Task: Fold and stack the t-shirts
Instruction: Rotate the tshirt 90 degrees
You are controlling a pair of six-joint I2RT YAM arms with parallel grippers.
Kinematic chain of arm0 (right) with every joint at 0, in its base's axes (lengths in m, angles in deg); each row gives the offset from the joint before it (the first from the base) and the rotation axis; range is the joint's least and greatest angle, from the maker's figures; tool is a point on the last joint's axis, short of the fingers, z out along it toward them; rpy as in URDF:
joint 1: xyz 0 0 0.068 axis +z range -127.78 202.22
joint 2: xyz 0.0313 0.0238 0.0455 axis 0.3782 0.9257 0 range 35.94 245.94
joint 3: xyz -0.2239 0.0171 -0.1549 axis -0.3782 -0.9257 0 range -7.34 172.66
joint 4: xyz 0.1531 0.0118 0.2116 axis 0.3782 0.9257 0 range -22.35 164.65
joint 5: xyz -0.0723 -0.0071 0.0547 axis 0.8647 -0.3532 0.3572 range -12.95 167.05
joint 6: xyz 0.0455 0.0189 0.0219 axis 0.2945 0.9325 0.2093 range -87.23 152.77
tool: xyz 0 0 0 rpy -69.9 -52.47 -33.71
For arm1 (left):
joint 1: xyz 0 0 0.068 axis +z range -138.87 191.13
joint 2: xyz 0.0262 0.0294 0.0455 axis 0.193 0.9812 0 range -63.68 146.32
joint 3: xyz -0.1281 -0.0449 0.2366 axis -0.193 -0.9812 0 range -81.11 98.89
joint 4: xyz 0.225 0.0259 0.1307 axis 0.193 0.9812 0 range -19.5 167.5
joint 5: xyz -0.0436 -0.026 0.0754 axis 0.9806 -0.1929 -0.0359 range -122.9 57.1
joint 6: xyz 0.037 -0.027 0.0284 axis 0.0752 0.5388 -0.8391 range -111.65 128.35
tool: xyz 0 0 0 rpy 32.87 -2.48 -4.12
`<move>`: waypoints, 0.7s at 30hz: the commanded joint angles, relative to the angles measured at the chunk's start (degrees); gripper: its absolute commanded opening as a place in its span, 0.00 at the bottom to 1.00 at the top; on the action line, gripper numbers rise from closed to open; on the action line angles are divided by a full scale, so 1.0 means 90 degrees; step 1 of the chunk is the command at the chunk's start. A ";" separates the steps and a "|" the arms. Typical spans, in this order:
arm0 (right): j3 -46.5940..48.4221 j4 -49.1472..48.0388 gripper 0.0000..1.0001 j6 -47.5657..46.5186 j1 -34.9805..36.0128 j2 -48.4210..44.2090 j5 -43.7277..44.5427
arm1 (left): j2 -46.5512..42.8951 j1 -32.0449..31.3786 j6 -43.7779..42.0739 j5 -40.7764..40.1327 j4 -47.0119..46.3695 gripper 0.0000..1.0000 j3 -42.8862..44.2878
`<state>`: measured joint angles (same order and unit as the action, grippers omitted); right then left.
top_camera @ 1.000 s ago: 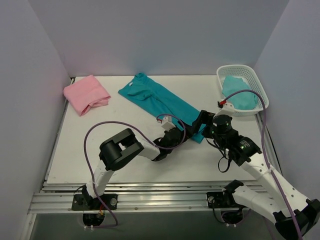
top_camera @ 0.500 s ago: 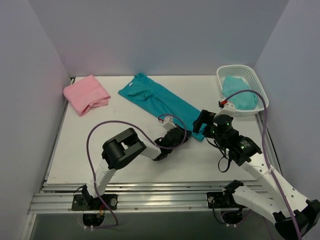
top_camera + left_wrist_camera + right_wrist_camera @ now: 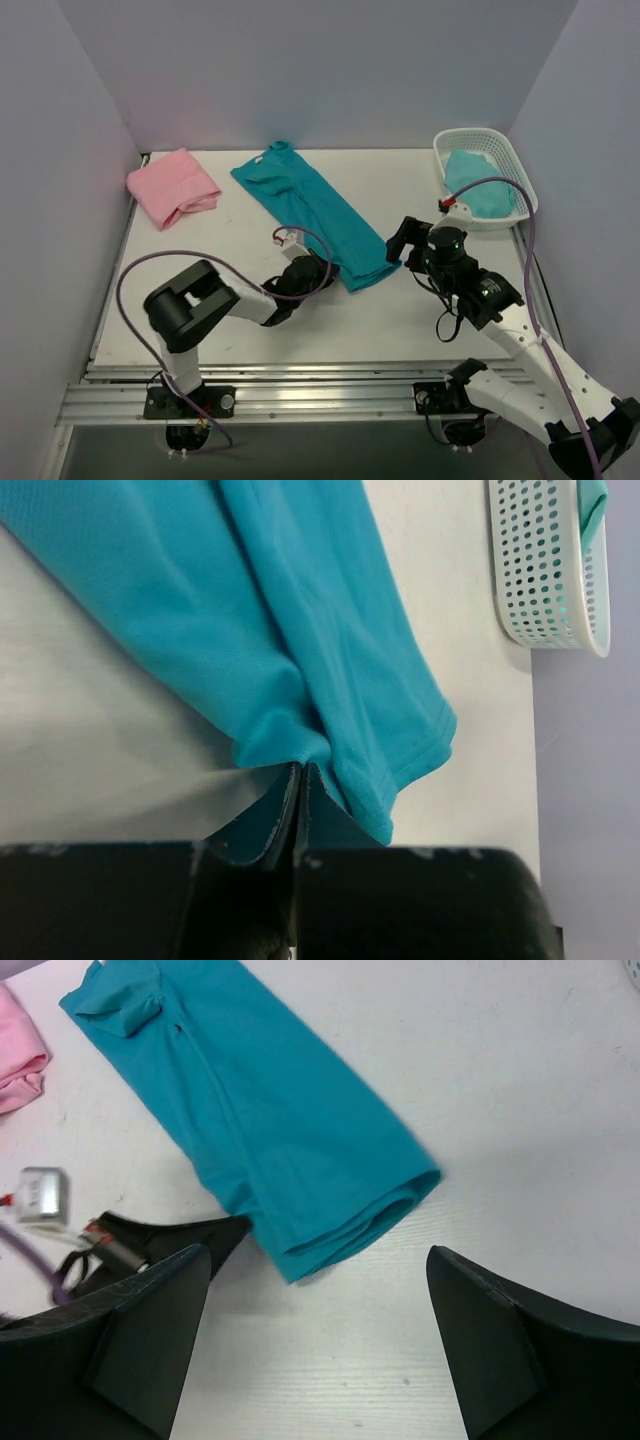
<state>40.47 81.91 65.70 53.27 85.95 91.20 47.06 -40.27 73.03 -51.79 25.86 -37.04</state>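
Note:
A teal t-shirt [image 3: 315,205], folded lengthwise into a long strip, lies diagonally on the white table. My left gripper [image 3: 328,266] is shut on the strip's left edge near its lower end; the left wrist view shows the jaws [image 3: 300,772] pinched tight on a bunched fold of teal t-shirt [image 3: 290,610]. A pink t-shirt [image 3: 172,187] lies folded at the back left. My right gripper [image 3: 402,244] hangs open just right of the strip's lower end. In the right wrist view its wide-spread gripper [image 3: 320,1335] holds nothing, with the teal t-shirt [image 3: 270,1110] ahead of it.
A white perforated basket [image 3: 512,160] at the back right holds a light teal cloth [image 3: 478,190]; the basket [image 3: 545,570] also shows in the left wrist view. Walls close in the table on three sides. The left arm's purple cable loops over the near table.
The left gripper shut on the teal t-shirt's edge and drew back to the left, dragging the strip's lower end leftward. The right gripper stayed open, almost where it was.

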 commanded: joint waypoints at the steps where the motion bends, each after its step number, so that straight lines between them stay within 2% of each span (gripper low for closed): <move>1: 0.0098 -0.0266 0.85 -0.0016 -0.0051 0.0067 -0.0029 | -0.1712 0.0066 -0.0741 -0.0302 0.0846 0.02 -0.0676; 3: 0.0049 -0.0421 0.85 0.0013 -0.0061 0.0174 -0.0156 | -0.2418 0.0057 -0.0878 -0.0663 0.1754 0.02 -0.1154; 9: -0.0127 -0.0841 0.84 0.0101 -0.0061 0.0448 -0.0633 | -0.5764 0.0037 -0.0947 -0.1835 0.4849 0.04 -0.1849; 10: -0.0233 -0.0939 0.84 0.0120 -0.0051 0.0487 -0.0751 | -0.6071 0.0114 -0.0918 -0.1884 0.5327 0.40 -0.1889; 11: -0.0312 -0.1037 0.84 0.0150 -0.0022 0.0526 -0.0897 | -0.6344 0.0134 -0.0918 -0.1933 0.5873 0.62 -0.1928; 13: -0.0565 -0.1359 0.84 0.0198 -0.0003 0.0692 -0.1308 | -0.7067 0.0183 -0.0850 -0.1914 0.6422 0.98 -0.2025; 14: -0.0653 -0.1457 0.85 0.0257 0.0017 0.0750 -0.1405 | -0.7263 0.0183 -0.0811 -0.1866 0.6870 0.94 -0.2045; 21: -0.1289 -0.2151 0.86 0.0598 0.0348 0.0966 -0.1807 | -0.8786 0.0066 -0.0362 -0.1680 0.8260 0.94 -0.2290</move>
<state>30.09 67.25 68.96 55.19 94.85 77.59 -28.63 -39.18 68.16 -67.09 90.32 -57.35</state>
